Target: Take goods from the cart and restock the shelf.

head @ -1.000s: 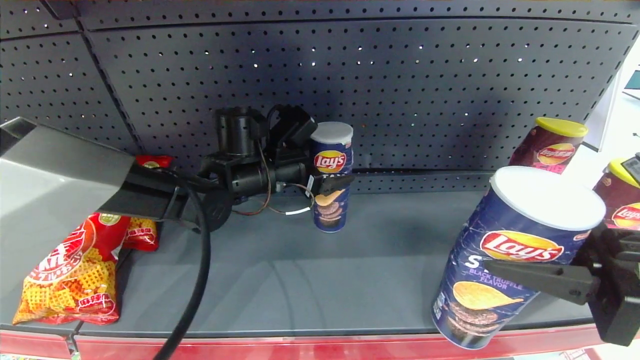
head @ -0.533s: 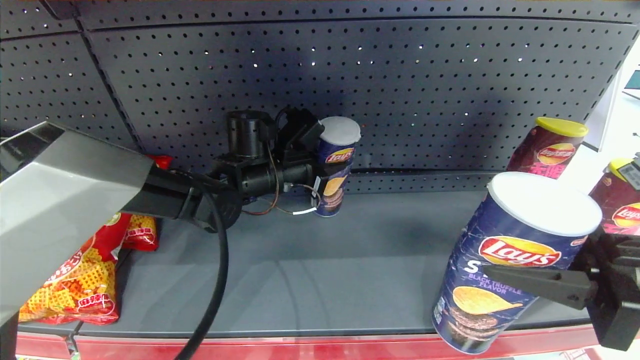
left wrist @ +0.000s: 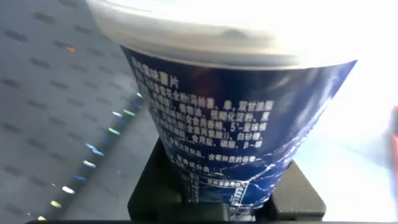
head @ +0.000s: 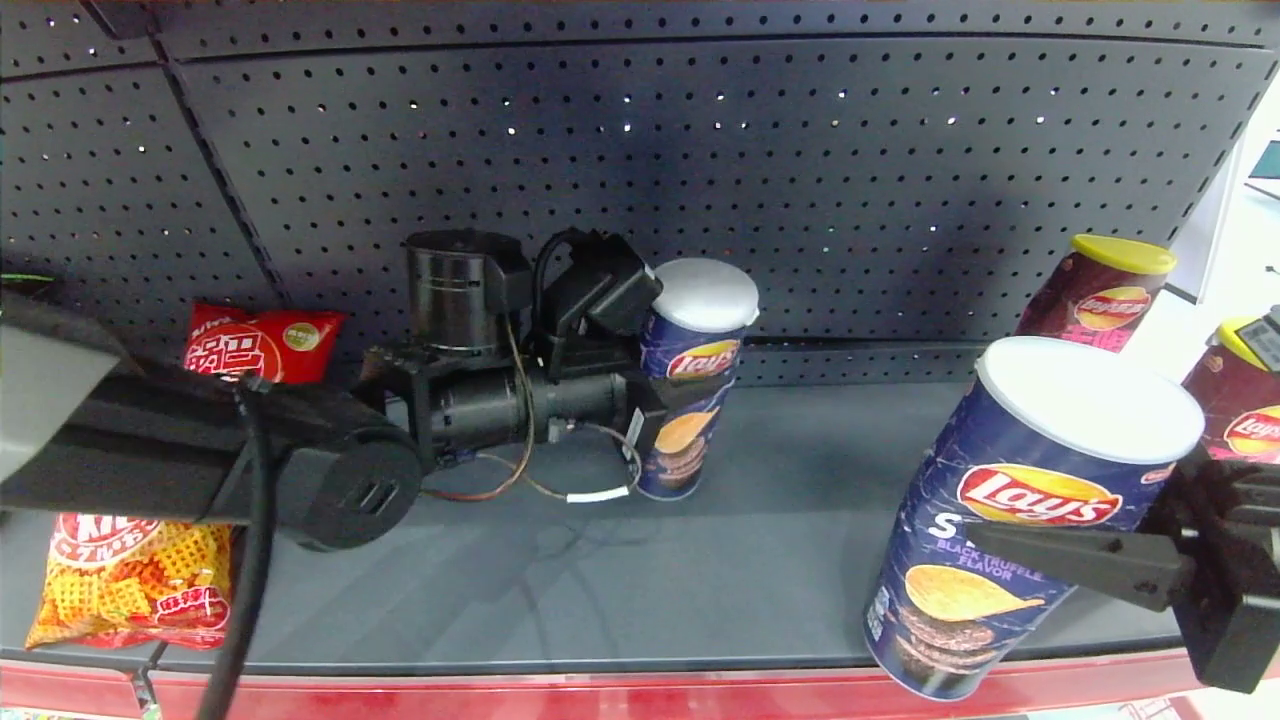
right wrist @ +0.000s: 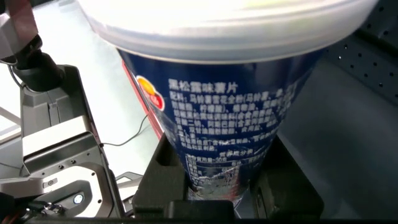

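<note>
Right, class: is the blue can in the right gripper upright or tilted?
Tilted: the blue can leans, white lid well right of its base, clamped by the right gripper.

1. The left arm (head: 200,460) is stretched in from the left, with the forearm roughly level and the left wrist (head: 500,405) in line with it.
2. The left claw (head: 682,405) is pointed to the right and is clamped sideways on the middle of a blue can (head: 702,305) — one dark finger (head: 692,385) is seen across its front.
3. In the left wrist view, dark pads (left wrist: 155,193) are pressed against both sides of that can.
4. The right wrist (head: 1235,570) is held low at the right edge, close to the camera.
5. The right claw (head: 1010,540) is pointed to the left and is closed on a second blue can (head: 1060,440) — a long finger (head: 1080,560) is laid across its front.
</note>
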Controlling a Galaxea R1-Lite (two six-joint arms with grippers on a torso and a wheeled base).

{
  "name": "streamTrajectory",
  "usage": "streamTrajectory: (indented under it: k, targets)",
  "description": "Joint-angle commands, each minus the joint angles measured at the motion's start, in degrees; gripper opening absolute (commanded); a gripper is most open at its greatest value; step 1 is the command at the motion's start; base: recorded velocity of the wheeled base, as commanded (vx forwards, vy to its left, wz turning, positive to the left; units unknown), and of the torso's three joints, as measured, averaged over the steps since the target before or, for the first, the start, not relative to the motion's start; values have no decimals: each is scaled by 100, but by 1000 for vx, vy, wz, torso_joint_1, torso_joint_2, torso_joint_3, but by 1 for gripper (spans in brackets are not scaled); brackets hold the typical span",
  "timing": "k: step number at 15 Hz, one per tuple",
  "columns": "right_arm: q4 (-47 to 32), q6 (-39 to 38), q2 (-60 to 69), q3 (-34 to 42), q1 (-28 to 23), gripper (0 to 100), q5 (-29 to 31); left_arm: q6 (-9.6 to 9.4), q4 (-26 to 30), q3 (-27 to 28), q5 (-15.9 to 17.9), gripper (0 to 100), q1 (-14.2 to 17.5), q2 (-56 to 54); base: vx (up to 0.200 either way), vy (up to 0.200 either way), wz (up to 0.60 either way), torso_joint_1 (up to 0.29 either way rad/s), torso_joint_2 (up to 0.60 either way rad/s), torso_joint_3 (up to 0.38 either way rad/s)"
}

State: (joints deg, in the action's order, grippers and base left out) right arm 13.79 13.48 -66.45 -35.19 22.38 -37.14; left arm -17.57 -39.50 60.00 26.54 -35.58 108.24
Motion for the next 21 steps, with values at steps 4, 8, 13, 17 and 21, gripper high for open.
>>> streamTrajectory:
  k: [4, 8, 13, 17, 21]
  targets:
    - [1, 5, -35, -5, 3, 0, 5, 113, -14, -410, -35, 0, -485, -576, 0, 0, 0, 0, 0, 0]
    - [1, 5, -35, -40, 3, 0, 14, 509, -67, -393, -316, 0, -994, -427, 0, 0, 0, 0, 0, 0]
    - [10, -4, -35, -40, -15, 0, 14, 667, -199, -744, -360, 0, -1056, -444, 0, 0, 0, 0, 0, 0]
    - [10, -4, -52, -14, -15, 0, 14, 667, -207, -885, -360, 0, -1047, -471, 0, 0, 0, 0, 0, 0]
    - [10, -4, -122, -23, -15, 0, 5, 667, -207, -964, -378, 0, -1047, -471, 0, 0, 0, 0, 0, 0]
